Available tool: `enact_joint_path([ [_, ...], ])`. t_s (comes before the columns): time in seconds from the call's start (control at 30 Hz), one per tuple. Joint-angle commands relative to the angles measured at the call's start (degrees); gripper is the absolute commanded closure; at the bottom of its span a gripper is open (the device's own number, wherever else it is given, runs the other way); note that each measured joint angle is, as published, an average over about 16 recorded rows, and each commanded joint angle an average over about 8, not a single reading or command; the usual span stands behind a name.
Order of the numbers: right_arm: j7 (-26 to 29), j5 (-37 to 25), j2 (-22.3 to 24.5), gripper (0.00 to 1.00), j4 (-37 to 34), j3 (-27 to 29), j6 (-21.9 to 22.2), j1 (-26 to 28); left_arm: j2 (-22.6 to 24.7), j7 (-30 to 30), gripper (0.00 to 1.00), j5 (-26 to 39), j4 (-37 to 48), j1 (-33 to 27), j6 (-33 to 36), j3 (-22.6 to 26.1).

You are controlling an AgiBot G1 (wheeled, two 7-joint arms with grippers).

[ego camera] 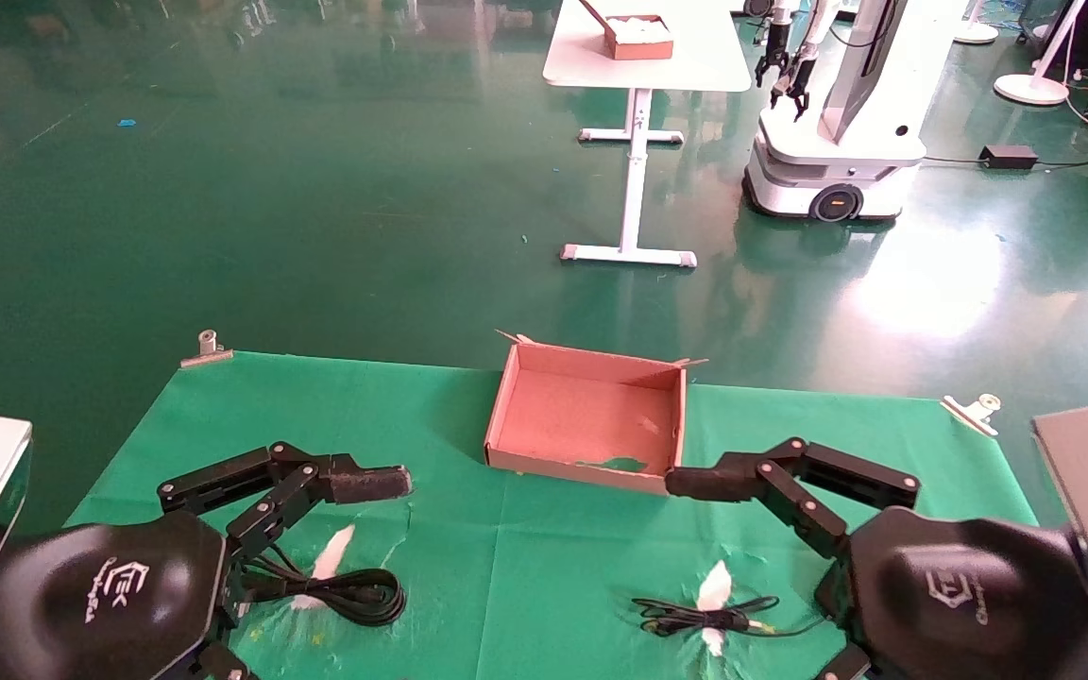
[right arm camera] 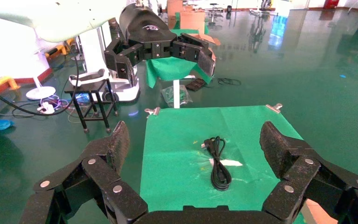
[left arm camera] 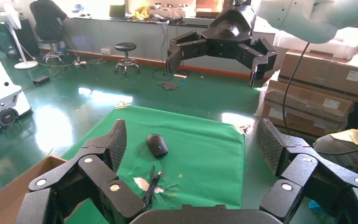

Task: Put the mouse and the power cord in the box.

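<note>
Black fingers first: the left gripper (left arm camera: 191,154) is spread wide and holds nothing, up above the near-left part of the green cloth (ego camera: 525,567). The right gripper (right arm camera: 193,149) is wide too, empty, up over the near-right part.

Under the left one lies the power cord (ego camera: 346,593), a thick looped bundle, w/ a white scrap beside it. Under the right one is a thin black cable (ego camera: 705,616); the mouse (left arm camera: 157,144) shows only from the left wrist, joined to that cable on the cloth.

The box (ego camera: 586,420) is in the middle, farther back – nothing in it yet.

Best way, I think: go straight down on the cord's thick middle, not one loose loop, squeeze, lift high, then over the box rim.
</note>
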Motion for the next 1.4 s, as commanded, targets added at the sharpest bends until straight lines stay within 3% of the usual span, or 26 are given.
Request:
enact_joint_path([
  [0.03,0.0,0.0,0.0,0.00,0.0,0.0,0.0,0.0,0.0,0.0,0.00,0.0,0.0,0.0,0.0,0.0],
  [0.97,-0.6,-0.8,0.4,0.00,-0.2,-0.1,-0.3,0.0,-0.1,0.3,0.00,0.9,0.0,-0.2,0.5,0.4],
  [1.17,-3.3,-4.0,1.1,0.00,-3.1,-1.1,-2.1,0.1,-0.2,1.4,0.00,6.4,1.5,-2.6,2.6,2.9],
  [1.4,-11.6,-13.4,1.6,0.00,-10.5,-5.3,-4.7,4.0,1.9,4.9,0.00,20.9,7.2,-11.5,4.8,10.8],
])
